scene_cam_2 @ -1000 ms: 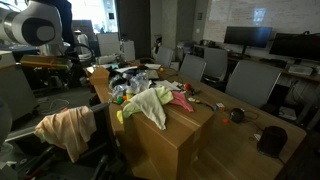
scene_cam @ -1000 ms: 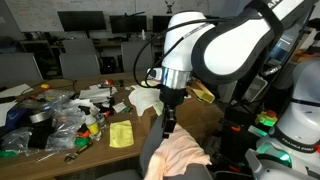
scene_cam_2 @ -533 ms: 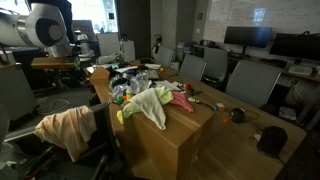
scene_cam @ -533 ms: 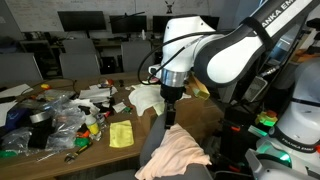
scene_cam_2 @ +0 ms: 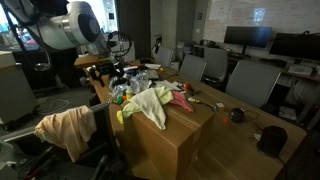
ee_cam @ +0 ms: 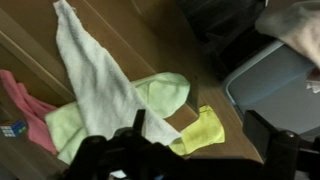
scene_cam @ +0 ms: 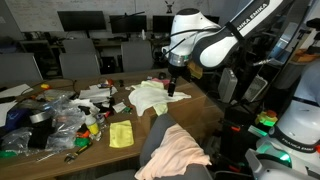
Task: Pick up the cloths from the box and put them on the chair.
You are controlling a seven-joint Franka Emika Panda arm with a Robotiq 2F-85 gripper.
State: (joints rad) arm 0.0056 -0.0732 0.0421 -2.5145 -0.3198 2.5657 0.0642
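Several cloths lie on the brown cardboard box (scene_cam_2: 175, 140): a white cloth (ee_cam: 92, 75), a pale green cloth (ee_cam: 162, 93), a pink cloth (ee_cam: 22, 105) and a yellow-green cloth (ee_cam: 203, 130). In both exterior views they form one heap (scene_cam: 148, 97) (scene_cam_2: 150, 102). A peach cloth (scene_cam: 180, 150) (scene_cam_2: 64, 128) is draped over the grey chair (ee_cam: 272, 72). My gripper (scene_cam: 172, 90) (ee_cam: 200, 135) hangs above the heap, open, with nothing between its fingers (ee_cam: 136, 126).
A long table (scene_cam: 95, 145) beside the box carries clear plastic bags (scene_cam: 55, 112), small clutter and a bright yellow square cloth (scene_cam: 121, 134). Dark office chairs (scene_cam_2: 250, 82) and monitors (scene_cam_2: 262, 40) stand around. My own base (scene_cam: 292, 125) sits close to the grey chair.
The gripper opened over the chair, leaving the peach cloth there. The arm then swung back over the box's heap of cloths.
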